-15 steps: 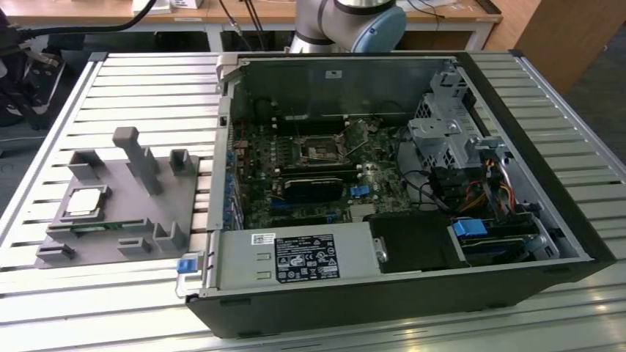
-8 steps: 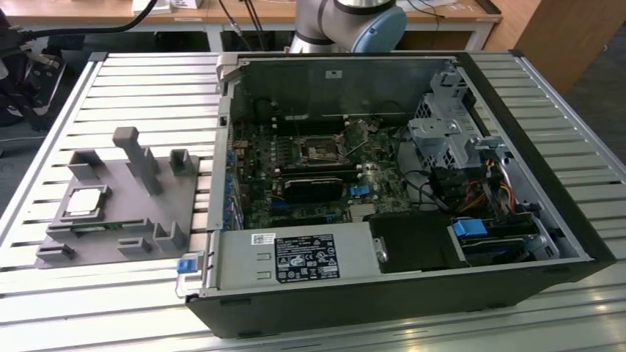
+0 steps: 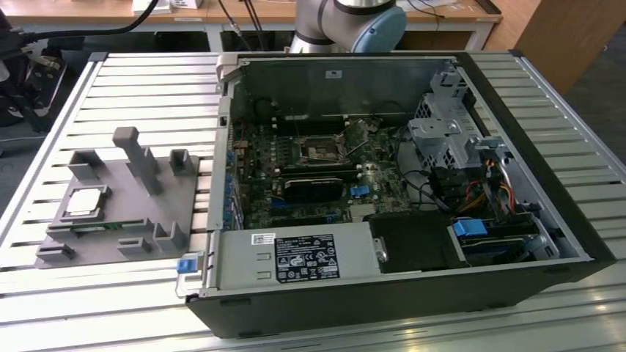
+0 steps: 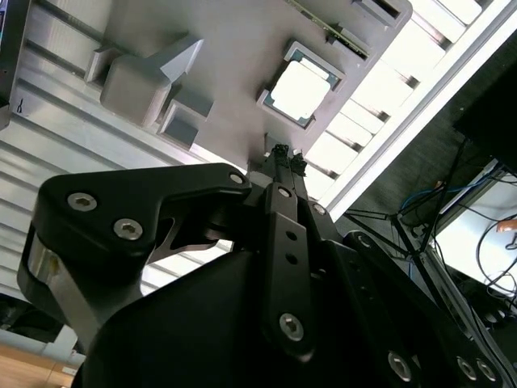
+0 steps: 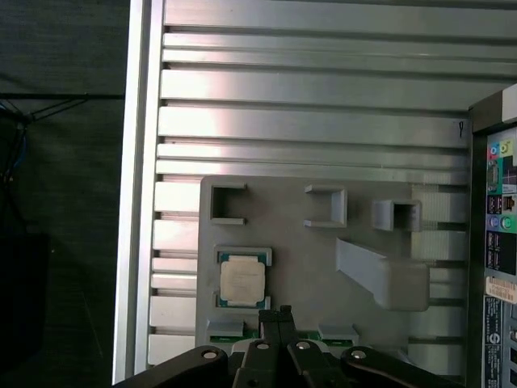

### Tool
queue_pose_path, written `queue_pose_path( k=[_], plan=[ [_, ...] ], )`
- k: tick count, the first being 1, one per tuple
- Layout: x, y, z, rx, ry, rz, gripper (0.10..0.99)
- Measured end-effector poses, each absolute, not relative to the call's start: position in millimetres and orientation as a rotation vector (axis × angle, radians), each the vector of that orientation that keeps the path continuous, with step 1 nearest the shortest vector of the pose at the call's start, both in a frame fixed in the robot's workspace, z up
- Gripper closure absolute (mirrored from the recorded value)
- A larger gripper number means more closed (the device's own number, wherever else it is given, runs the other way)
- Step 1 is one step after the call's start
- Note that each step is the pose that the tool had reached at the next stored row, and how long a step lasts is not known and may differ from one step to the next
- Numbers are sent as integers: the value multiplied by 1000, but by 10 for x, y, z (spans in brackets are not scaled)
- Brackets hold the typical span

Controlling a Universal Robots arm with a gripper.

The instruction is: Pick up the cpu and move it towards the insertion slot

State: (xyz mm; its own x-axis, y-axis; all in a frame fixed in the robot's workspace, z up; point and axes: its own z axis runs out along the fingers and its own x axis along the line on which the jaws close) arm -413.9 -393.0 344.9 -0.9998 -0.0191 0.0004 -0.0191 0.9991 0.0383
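Note:
The cpu (image 3: 86,199) is a small silvery square chip lying flat in a recess of the grey plastic fixture (image 3: 146,220), at the exterior view's left. Both wrist views look down on the cpu (image 5: 245,283) (image 4: 299,89) from well above. My gripper (image 5: 275,311) (image 4: 281,152) hangs over the fixture, just beside the chip, shut with nothing between its fingertips. The insertion slot (image 3: 321,150) is a square socket with a metal frame on the motherboard, inside the open computer case (image 3: 547,220).
A thin green memory stick (image 3: 98,226) lies in the fixture near the cpu, and a tall grey post (image 3: 132,147) rises from it. The case walls surround the motherboard, with cables and a drive cage (image 3: 445,139) at the exterior view's right. The arm's base (image 3: 352,22) stands behind the case.

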Motion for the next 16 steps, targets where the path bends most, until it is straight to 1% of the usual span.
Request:
queue_pose_path(
  k=[16],
  plan=[
    [-4156, -3930, 3384, 30, -3140, -60, 980]
  ],
)
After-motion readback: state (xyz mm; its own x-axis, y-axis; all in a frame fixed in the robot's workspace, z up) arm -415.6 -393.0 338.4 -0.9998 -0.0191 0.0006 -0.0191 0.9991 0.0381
